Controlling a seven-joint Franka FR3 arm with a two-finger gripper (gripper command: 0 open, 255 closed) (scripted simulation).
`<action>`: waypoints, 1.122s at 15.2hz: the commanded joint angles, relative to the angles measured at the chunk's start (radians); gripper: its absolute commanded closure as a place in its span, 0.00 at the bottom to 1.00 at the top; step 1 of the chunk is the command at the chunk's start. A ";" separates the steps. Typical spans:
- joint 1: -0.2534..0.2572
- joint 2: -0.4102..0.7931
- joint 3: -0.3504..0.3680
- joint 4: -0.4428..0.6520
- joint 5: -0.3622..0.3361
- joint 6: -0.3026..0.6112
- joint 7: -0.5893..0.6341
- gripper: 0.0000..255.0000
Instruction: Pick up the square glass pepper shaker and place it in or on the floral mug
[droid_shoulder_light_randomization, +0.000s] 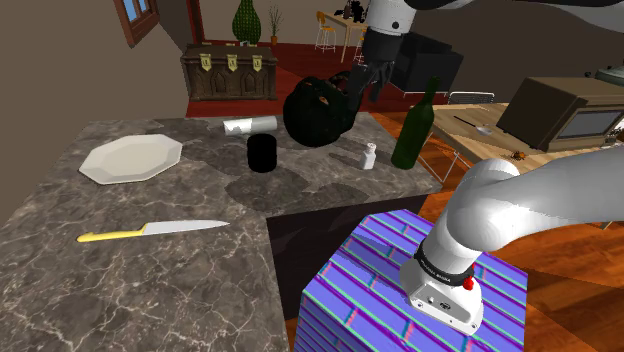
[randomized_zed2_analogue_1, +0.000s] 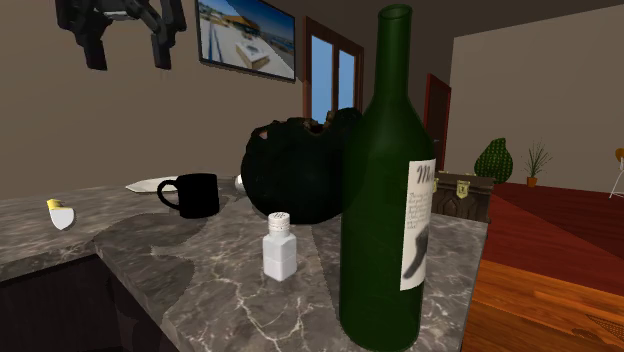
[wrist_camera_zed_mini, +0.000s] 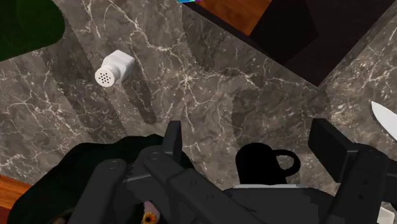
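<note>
Pepper shaker (randomized_zed2_analogue_1: 279, 246) stands upright on the counter (randomized_zed2_analogue_1: 215, 300), cap up

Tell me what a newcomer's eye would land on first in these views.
The tall green bottle dominates the second exterior view's foreground. The small white shaker stands upright on the marble counter to that view's left of it. Behind them sits a bulky black object, and the open gripper hangs high above the counter.
</note>
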 joint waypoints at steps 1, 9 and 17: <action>0.000 0.000 0.000 0.000 0.000 0.000 0.000 0.00; -0.080 0.110 -0.119 -0.105 -0.059 0.156 -0.048 0.00; -0.154 0.285 -0.243 -0.156 -0.106 0.325 -0.100 0.00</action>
